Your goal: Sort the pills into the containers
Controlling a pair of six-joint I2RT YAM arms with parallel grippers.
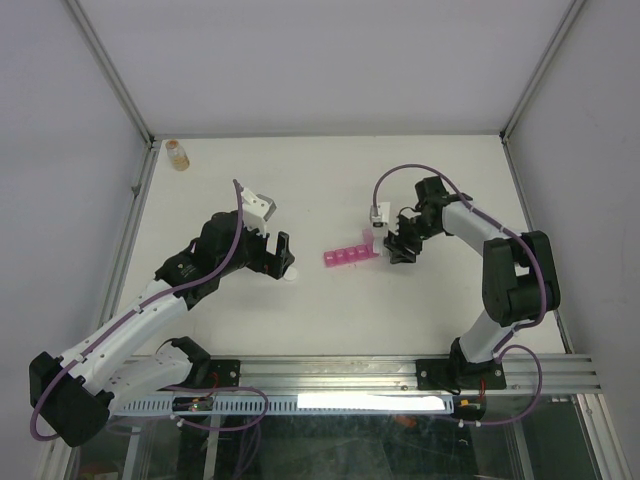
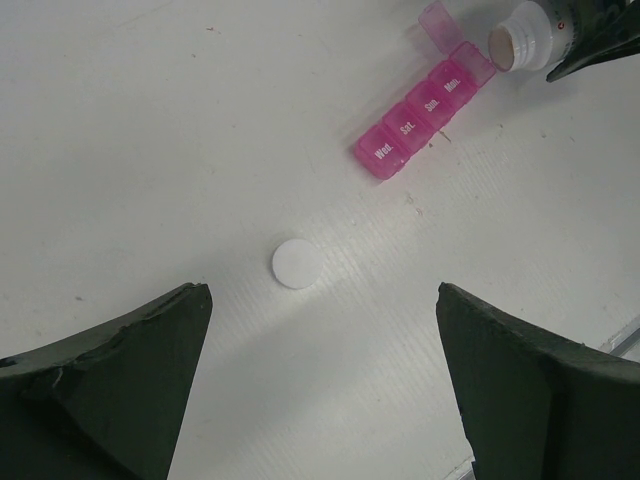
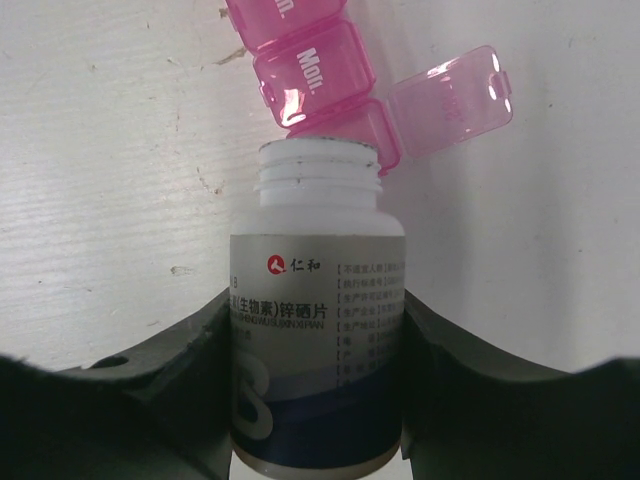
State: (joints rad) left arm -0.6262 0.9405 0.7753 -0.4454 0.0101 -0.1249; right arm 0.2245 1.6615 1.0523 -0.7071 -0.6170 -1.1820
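The containers are a pink organiser strip [image 1: 348, 257] [image 2: 420, 120] [image 3: 320, 75] lying mid-table, with the lid [image 3: 450, 98] of its end compartment flipped open. My right gripper [image 1: 400, 245] [image 3: 317, 293] is shut on a white labelled bottle [image 3: 318, 200] [image 2: 520, 35]. The bottle is uncapped and tipped, its mouth right at the open end compartment. No pills show in any view. The bottle's round white cap [image 2: 297, 263] [image 1: 288, 277] lies on the table. My left gripper [image 1: 283, 255] [image 2: 322, 290] hangs open well above the cap, holding nothing.
A small amber bottle [image 1: 176, 153] stands at the far left corner. Enclosure walls run along the left, right and back of the white table [image 1: 300, 190]. An aluminium rail [image 1: 400, 375] runs along the near edge.
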